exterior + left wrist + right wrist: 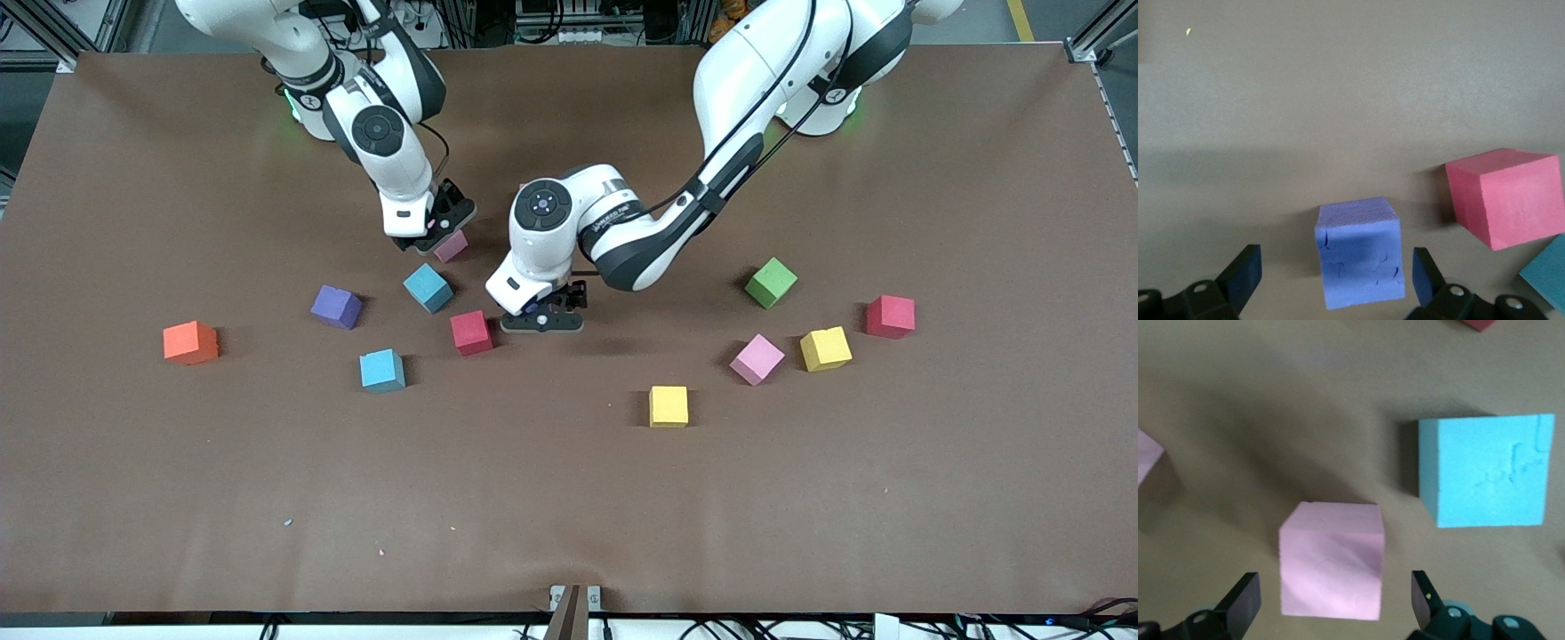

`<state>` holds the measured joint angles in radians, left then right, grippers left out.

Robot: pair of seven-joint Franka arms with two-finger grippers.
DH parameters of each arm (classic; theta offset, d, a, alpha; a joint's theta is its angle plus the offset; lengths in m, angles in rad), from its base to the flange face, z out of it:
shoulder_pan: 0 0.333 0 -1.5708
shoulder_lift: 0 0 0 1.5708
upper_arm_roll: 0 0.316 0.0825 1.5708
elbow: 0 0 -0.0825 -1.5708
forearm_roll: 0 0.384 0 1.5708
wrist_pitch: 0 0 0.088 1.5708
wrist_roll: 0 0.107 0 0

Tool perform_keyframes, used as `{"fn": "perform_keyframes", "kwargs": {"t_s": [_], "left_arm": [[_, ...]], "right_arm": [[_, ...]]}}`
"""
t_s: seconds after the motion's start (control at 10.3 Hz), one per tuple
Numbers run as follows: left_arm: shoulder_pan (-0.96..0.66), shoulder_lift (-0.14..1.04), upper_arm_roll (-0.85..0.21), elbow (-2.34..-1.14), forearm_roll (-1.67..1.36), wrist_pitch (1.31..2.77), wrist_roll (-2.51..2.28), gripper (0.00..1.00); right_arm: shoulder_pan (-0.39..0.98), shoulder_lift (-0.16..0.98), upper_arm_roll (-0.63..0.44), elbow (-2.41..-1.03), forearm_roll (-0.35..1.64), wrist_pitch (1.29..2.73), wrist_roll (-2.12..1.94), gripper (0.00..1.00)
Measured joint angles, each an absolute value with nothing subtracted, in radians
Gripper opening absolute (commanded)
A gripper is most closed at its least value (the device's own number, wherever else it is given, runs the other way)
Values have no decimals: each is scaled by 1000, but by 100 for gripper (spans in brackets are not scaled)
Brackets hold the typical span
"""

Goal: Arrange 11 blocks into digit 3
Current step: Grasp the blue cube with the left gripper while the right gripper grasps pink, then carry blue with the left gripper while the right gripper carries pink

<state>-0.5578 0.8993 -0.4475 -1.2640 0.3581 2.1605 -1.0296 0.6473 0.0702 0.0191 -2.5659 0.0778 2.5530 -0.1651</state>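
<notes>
Two arms bent low — end effectors agape.

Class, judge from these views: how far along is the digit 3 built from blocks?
Done: nothing; the blocks lie scattered, none touching. In hand: the right gripper, open, sits at a pink block; the left gripper, open, is low beside a red block. Left: placing all the blocks into the figure.

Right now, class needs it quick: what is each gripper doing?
Left gripper: open, fingers either side of a purple block, not gripping.
Right gripper: open around a pink block.
</notes>
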Motion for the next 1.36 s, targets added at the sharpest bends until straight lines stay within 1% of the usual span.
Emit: {"fn": "perform_keyframes", "kwargs": {"t_s": [0.29,0.58,0.68,0.78,1.17,1.26,1.36], "left_arm": [[-569,942,-444,-1232,357,2168,-1065,100],[-603,966,-418,-1212,357,2177,-1109,100],[-617,971,-405,-1211,357,2181,-1120,100],[-625,975,-394,-1210,357,2184,-1123,100],[-628,988,-385,-1210,355,2186,-1123,100],[-629,991,-386,-1210,343,2186,-1124,93],[-635,991,-386,-1209,318,2187,-1124,82]], "right_arm": [[664,117,20,-2581,80,2647,-164,100],[666,153,20,-2581,80,2668,-164,100],[666,157,20,-2581,80,2668,-164,46],[666,160,20,-2581,81,2668,-164,19],[652,158,16,-2583,86,2656,-159,18],[632,155,14,-2583,86,2653,-159,18],[608,150,13,-2582,87,2647,-159,18]]}}
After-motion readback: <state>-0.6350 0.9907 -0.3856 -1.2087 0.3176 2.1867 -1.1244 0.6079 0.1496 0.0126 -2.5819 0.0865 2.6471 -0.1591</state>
